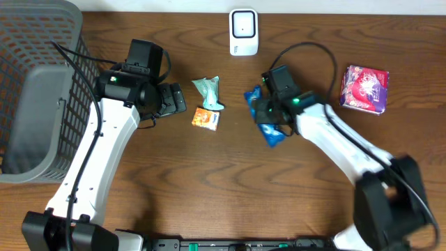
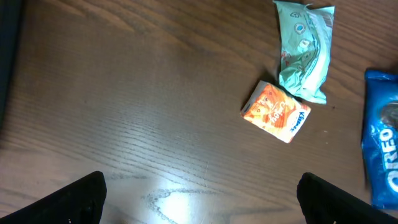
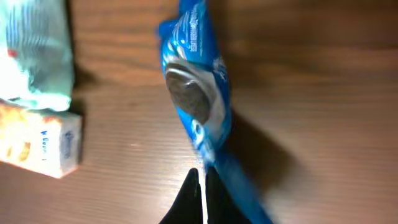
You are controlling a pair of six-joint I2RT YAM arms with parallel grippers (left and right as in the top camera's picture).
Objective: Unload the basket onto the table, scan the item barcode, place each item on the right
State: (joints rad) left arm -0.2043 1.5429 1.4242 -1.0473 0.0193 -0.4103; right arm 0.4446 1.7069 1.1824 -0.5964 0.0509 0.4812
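Observation:
A blue Oreo pack (image 1: 273,132) lies mid-table, seen also as the blue pack (image 3: 196,93) in the right wrist view, tilted on edge and casting a shadow on the wood. My right gripper (image 3: 204,177) is shut, its fingertips pinching the pack's lower edge; from overhead that gripper (image 1: 268,115) covers the pack's middle. The white scanner (image 1: 243,31) stands at the table's back edge. My left gripper (image 2: 202,186) is open over bare wood, and overhead it (image 1: 174,99) sits left of the snacks. The pack's end (image 2: 382,143) shows at the left wrist view's right edge.
A mint-green packet (image 1: 208,90) and a small orange box (image 1: 205,118) lie between the arms, left of the Oreo pack. A purple pack (image 1: 364,88) rests at the right. A grey mesh basket (image 1: 35,84) fills the left edge.

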